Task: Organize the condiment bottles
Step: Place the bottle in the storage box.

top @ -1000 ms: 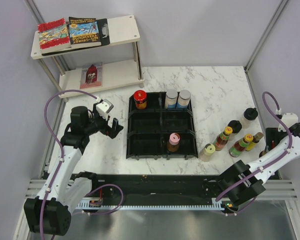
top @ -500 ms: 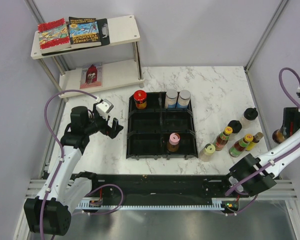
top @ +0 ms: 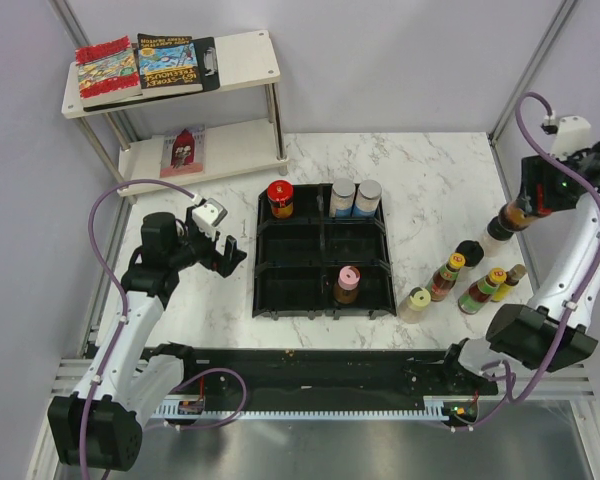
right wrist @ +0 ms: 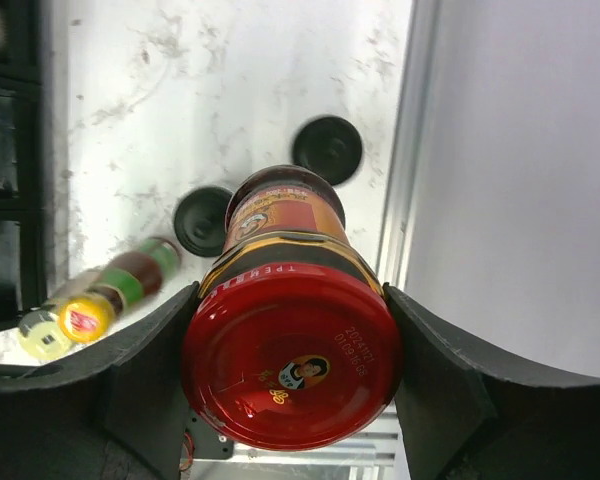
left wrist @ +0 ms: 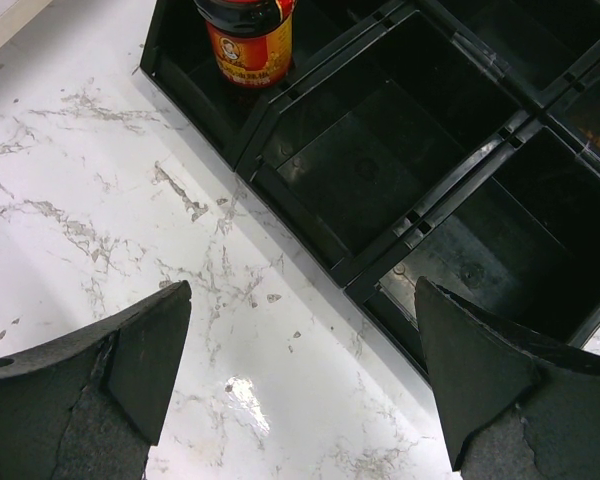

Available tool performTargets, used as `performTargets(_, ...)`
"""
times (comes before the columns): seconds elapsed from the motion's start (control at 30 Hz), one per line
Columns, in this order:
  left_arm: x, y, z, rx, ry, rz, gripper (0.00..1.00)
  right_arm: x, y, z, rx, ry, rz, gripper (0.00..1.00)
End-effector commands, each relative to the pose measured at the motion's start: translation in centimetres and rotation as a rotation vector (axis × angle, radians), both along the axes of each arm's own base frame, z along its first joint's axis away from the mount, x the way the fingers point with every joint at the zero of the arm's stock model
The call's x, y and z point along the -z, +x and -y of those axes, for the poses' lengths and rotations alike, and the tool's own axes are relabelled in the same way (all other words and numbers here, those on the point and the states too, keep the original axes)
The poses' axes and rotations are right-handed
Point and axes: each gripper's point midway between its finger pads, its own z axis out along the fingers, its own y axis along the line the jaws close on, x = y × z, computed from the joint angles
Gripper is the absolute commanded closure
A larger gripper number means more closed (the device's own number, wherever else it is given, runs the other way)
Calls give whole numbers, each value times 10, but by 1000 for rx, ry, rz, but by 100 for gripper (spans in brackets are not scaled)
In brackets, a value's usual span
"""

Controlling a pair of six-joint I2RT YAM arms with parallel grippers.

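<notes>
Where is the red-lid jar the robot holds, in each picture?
Top external: far right, held jar in the right tool.
Left wrist: not there; the black tray holds a second jar.
Right wrist: middle, lid facing us.
Shared landmark: black tray, in all three.

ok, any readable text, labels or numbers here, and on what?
No text reads cleanly.
Red cap of the held sauce jar: stamped code, too small.
Its neck band: letters blurred.
Sauce jar in the tray: label blurred.
Book covers on the shelf: titles too small.
</notes>
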Motion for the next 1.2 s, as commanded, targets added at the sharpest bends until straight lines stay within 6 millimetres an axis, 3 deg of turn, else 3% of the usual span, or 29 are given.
performTargets(0.0, 1, 4, -4, -11, 17, 4, 0, -33, 49, -9, 44, -46, 137, 100)
performTargets(0.23, 8, 7, -7, -24, 33, -10, 0, -42, 119, -81, -113, -102, 168, 100)
performTargets(0.37, 10, 9, -10, -38, 45, -13, 1, -29, 156, -125, -207, -121, 151, 100)
performTargets(0.4, 12, 10, -11, -41, 52, -15, 0, -34, 161, -156, -273, -125, 171, 100)
performTargets(0.53, 13, 13, -16, -64, 72, -7, 0, -26, 183, -221, -405, -126, 195, 100)
performTargets(0.67, 15, 15, -19, -79, 84, -7, 1, -32, 189, -291, -539, -134, 257, 100)
performTargets(0.87, 19, 18, -21, -90, 96, -21, 0, -40, 185, -368, -675, -160, 355, 100)
performTargets(1.0, 24, 19, -24, -98, 109, -34, 1, -31, 185, -401, -726, -150, 387, 100)
performTargets(1.17, 25, 20, -25, -102, 115, -35, 0, 3, 194, -424, -760, -113, 356, 100)
